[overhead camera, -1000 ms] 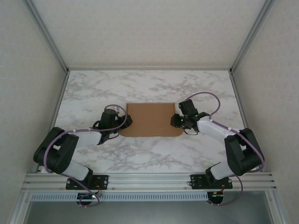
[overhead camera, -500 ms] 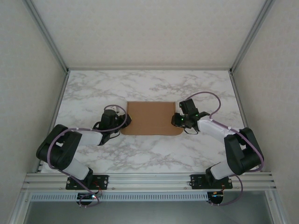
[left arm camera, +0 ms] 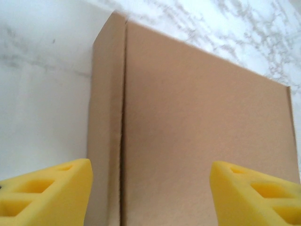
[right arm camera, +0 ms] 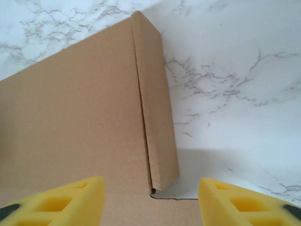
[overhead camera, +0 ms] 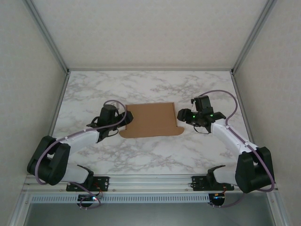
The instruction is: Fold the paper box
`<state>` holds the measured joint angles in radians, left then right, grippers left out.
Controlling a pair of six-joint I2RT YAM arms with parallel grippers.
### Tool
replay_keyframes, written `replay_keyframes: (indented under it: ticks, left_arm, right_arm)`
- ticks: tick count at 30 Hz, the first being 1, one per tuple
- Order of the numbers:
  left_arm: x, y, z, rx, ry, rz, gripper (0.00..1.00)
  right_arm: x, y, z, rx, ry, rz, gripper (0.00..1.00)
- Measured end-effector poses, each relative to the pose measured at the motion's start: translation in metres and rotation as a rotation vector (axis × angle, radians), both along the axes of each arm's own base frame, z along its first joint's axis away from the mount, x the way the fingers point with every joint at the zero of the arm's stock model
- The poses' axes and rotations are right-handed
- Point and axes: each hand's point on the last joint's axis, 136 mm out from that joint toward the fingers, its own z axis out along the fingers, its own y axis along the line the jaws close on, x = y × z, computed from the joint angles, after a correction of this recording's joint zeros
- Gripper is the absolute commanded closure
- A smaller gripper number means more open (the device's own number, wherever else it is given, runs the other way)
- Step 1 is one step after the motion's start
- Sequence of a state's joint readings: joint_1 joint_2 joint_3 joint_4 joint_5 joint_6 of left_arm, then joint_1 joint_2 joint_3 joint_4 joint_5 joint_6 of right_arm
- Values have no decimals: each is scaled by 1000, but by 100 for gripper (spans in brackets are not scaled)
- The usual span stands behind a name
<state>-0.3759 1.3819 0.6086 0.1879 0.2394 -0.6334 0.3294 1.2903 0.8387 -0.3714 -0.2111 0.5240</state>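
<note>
The paper box point(overhead camera: 151, 120) is plain brown cardboard lying flat in the middle of the marble table. Its narrow side flaps are folded along both short edges, and a wider front flap point(overhead camera: 153, 133) with rounded corners sticks out toward me. My left gripper point(overhead camera: 126, 118) hovers at the box's left edge. In the left wrist view that gripper point(left arm camera: 150, 197) is open, and the box's left side flap point(left arm camera: 106, 117) lies between its yellow fingers point(left arm camera: 44, 193). My right gripper point(overhead camera: 181, 114) is open beside the right edge. In the right wrist view it point(right arm camera: 150, 202) straddles the right side flap point(right arm camera: 155, 108), touching nothing.
Bare marble table point(overhead camera: 150, 87) surrounds the box. Aluminium frame posts and white walls point(overhead camera: 33, 70) close in the left, right and back sides. The arm bases sit on a rail point(overhead camera: 150, 181) at the near edge.
Both grippers have opened and let go of the box's sides. The right gripper has backed off to the right, and the left arm has stretched out and shifted slightly up.
</note>
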Motion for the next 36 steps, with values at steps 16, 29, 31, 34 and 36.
replay_keyframes:
  ticks: [16, 29, 31, 34, 36]
  left_arm:
    - [5, 26, -39, 20, 91, 43, 47]
    - [20, 25, -18, 31, 65, 53, 48]
    - [31, 21, -13, 37, 51, 36, 52]
    - [37, 18, -15, 46, 56, 19, 58]
    - [39, 14, -24, 60, 77, -14, 63]
  right_arm:
    - [13, 17, -65, 3, 213, 75, 59]
    - [-17, 26, -62, -54, 194, 125, 61]
    - [-26, 23, -60, -56, 205, 124, 52]
    - [-32, 20, -56, -56, 209, 120, 43]
    - [-35, 15, -47, -48, 188, 104, 40]
